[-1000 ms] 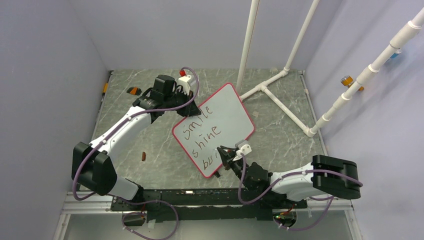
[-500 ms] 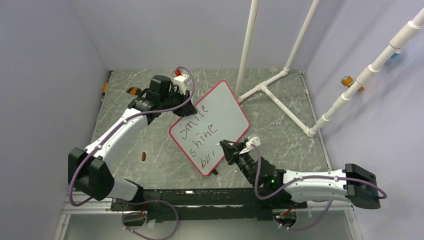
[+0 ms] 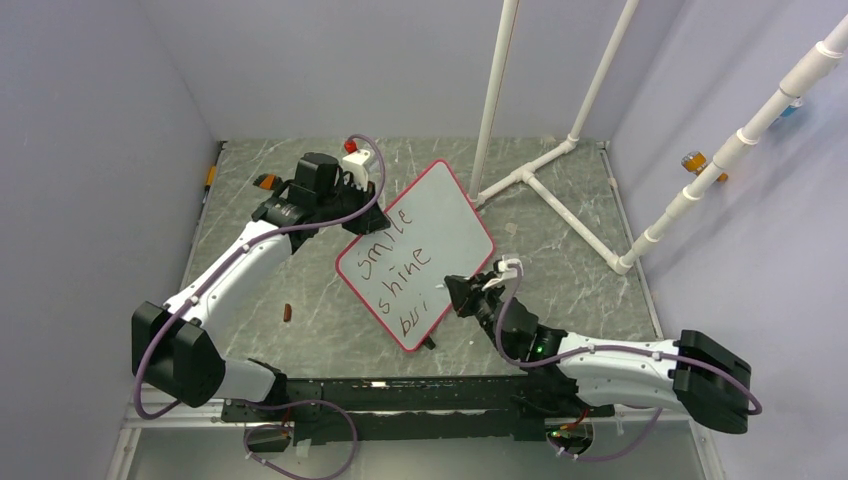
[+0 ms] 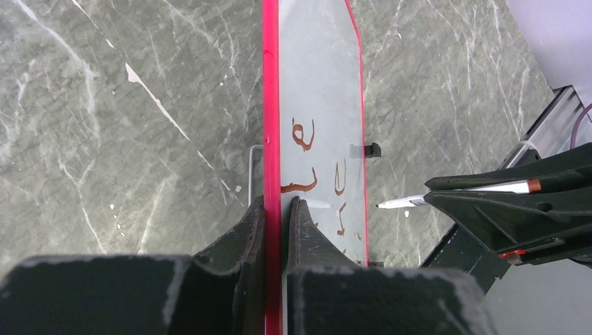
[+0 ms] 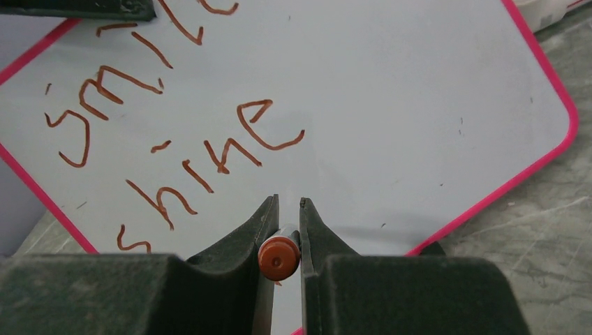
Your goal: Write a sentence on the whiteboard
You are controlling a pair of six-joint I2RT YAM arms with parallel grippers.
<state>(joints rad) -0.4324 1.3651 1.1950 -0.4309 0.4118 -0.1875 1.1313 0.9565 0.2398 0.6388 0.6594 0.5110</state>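
The whiteboard (image 3: 450, 215) has a pink-red rim and is held tilted up off the table. My left gripper (image 3: 362, 200) is shut on its upper left edge, and in the left wrist view (image 4: 277, 202) the jaws pinch the rim (image 4: 271, 105). The sentence (image 3: 400, 268) reads "smile", "shine" and a scrawled third word, and it also shows in the right wrist view (image 5: 174, 139). My right gripper (image 3: 458, 296) is shut on a brown-capped marker (image 5: 279, 257). It points at the board's lower right part (image 5: 391, 105). In the left wrist view the marker's tip (image 4: 391, 204) stands a short way off the board face.
A white pipe frame (image 3: 545, 165) stands at the back right. A small brown object (image 3: 288, 313) lies on the table to the left of the board. An orange and black item (image 3: 268, 182) sits at the back left. A black clip (image 3: 430, 345) sticks out at the board's lower corner.
My right gripper has moved up and to the right with the marker, away from the third word. My left arm has shifted the board slightly left and up.
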